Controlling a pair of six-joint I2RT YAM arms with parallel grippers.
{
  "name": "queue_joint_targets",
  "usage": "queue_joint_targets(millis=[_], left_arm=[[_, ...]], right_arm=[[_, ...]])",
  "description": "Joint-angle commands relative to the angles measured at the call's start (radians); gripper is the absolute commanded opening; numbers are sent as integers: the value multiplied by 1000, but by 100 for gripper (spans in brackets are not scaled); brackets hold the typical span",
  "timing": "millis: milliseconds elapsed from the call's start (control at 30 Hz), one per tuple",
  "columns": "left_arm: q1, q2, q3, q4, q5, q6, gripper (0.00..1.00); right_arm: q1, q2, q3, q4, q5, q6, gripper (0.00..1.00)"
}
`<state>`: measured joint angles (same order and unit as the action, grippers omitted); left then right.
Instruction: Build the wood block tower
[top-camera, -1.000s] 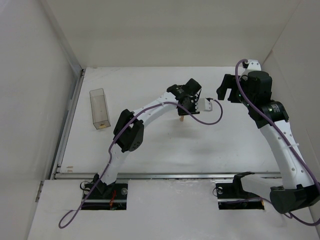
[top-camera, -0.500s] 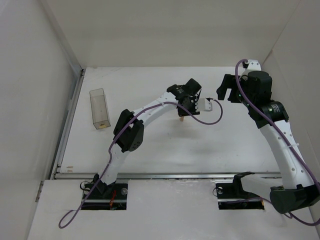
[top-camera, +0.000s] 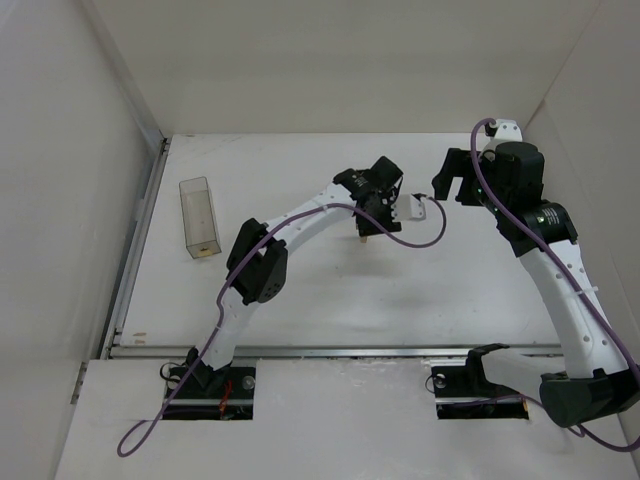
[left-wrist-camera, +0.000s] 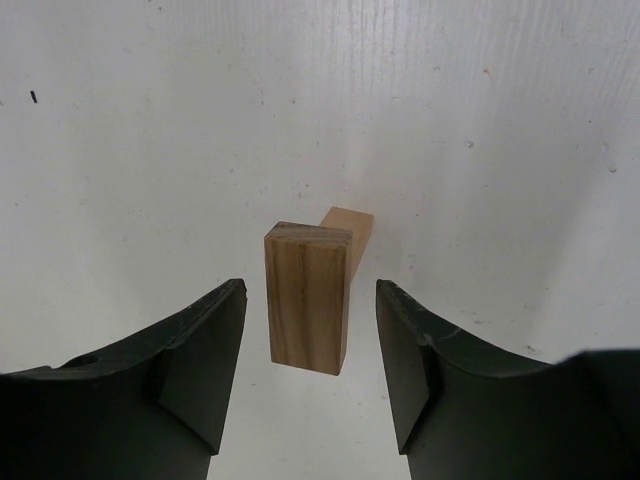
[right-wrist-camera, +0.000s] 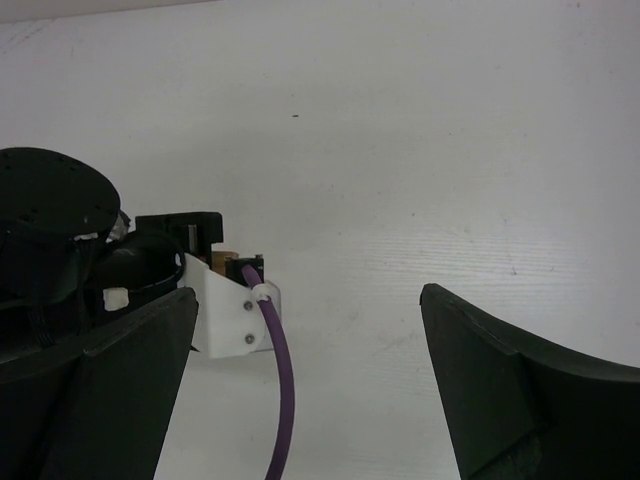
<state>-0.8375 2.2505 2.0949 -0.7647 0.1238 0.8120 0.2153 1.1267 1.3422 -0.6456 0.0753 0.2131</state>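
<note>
The wood block tower stands on the white table as a small T. In the left wrist view its top tan block (left-wrist-camera: 308, 296) lies across a lower block (left-wrist-camera: 350, 228) that pokes out behind. My left gripper (left-wrist-camera: 310, 330) hangs straight over it, open, with a gap between each finger and the top block. From above, the left gripper (top-camera: 368, 218) covers most of the tower (top-camera: 364, 238). My right gripper (top-camera: 447, 186) hovers to the right of it, open and holding nothing; in its wrist view the right gripper (right-wrist-camera: 310, 380) looks toward the left wrist (right-wrist-camera: 60, 240).
A clear plastic container (top-camera: 198, 216) lies at the left of the table with a small tan piece at its near end. The left arm's purple cable (right-wrist-camera: 280, 390) loops between the two grippers. White walls enclose the table on the left, back and right.
The left gripper's jaws have spread apart, leaving the top block resting on the tower. The right arm has stayed where it was.
</note>
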Motion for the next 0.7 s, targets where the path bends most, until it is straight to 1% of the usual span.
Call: queue_joint_targets(millis=[0, 33, 100, 133, 167, 200, 267, 300, 333, 367, 400, 433, 467, 500, 533, 567, 600, 633, 667], left_arm=[[11, -115, 42, 16, 48, -34, 52], [11, -140, 42, 31, 48, -68, 53], [30, -247, -24, 95, 48, -124, 53], [43, -293, -59, 190, 48, -155, 53], [55, -363, -99, 229, 28, -234, 53], [83, -377, -89, 251, -43, -284, 53], [109, -391, -72, 294, -180, -390, 53], [142, -420, -81, 348, -338, -469, 55], [162, -440, -99, 349, -421, -497, 57], [182, -462, -123, 429, -511, -522, 63], [204, -497, -166, 479, -612, -543, 72], [250, -508, -179, 528, -827, -562, 83], [277, -508, -179, 571, -942, -609, 100], [306, -508, -179, 620, -1036, -632, 100], [340, -517, -149, 620, -1149, -660, 100], [407, -517, -130, 601, -1162, -690, 100], [440, -517, -113, 540, -1162, -755, 100], [469, -538, -113, 519, -1144, -778, 100], [523, -551, -113, 506, -1118, -799, 100]], right_arm=[[-8, -11, 54, 11, 17, -8, 100], [-8, -11, 54, 1, 30, -8, 100], [-8, -11, 54, 1, 116, 29, 100], [-8, -11, 54, 1, 154, 41, 100], [-8, -22, 54, 1, 194, 54, 100], [-8, -22, 54, 1, 272, 80, 100], [-8, -22, 54, 1, 351, 109, 100], [-8, -22, 54, 1, 422, 135, 100], [-8, -22, 54, 1, 454, 144, 100], [-8, -22, 54, 1, 483, 144, 100], [-8, -22, 54, 1, 507, 157, 100], [-8, -31, 54, 20, 544, 157, 100], [-8, -31, 45, 29, 558, 167, 100], [-8, -41, 31, 38, 567, 167, 100], [-8, -41, 31, 38, 567, 167, 100], [-8, -50, 17, 53, 577, 167, 100], [-8, -50, 8, 64, 577, 167, 100], [-8, -59, 8, 64, 577, 167, 100], [-8, -59, 8, 73, 586, 167, 100]])
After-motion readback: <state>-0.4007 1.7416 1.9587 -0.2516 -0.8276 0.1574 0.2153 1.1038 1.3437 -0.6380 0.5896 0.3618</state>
